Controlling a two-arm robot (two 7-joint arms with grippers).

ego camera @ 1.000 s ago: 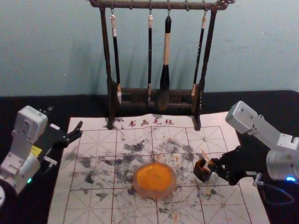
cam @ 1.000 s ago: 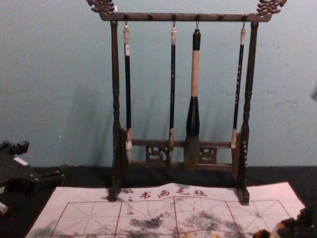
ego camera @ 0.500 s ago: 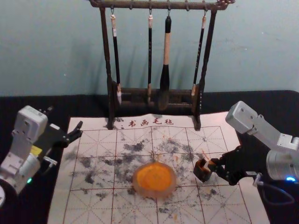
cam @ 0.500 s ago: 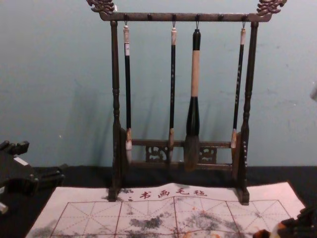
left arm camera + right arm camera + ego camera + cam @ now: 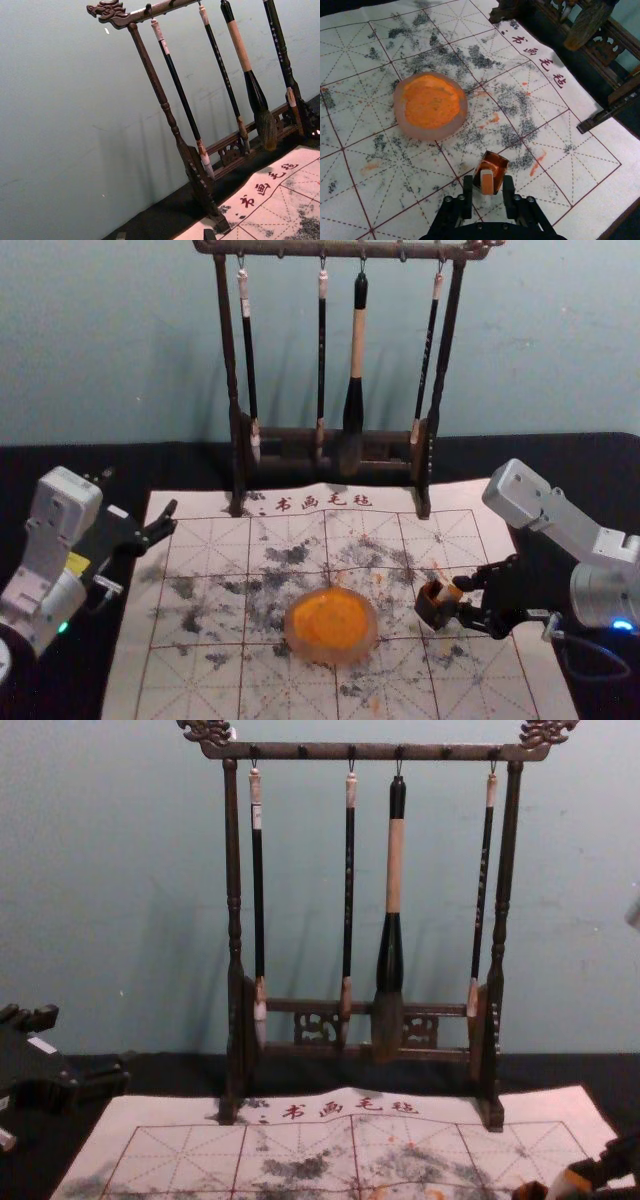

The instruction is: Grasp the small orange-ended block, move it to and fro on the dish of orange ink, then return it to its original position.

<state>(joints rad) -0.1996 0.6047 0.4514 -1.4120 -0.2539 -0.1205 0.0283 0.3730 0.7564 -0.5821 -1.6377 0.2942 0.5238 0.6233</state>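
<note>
Straddling the orange-ended block (image 5: 487, 183): right end effector (image 5: 466, 598), reaching in over the right part of the mat (image 5: 190, 680), fingers apart either side. Block is in the small brown holder (image 5: 433, 614), inboard of the mat's right edge. Ink dish (image 5: 331, 658) is left of it, strip of smudged grid between. Left end effector (image 5: 140, 491) hangs idle by the mat's left edge, fingers apart. Black worktop (image 5: 560, 460) runs past both sides. Rack (image 5: 228, 360) stands at the far mat edge, four brushes (image 5: 357, 330) hanging; blue-grey wall (image 5: 120, 340) behind.
</note>
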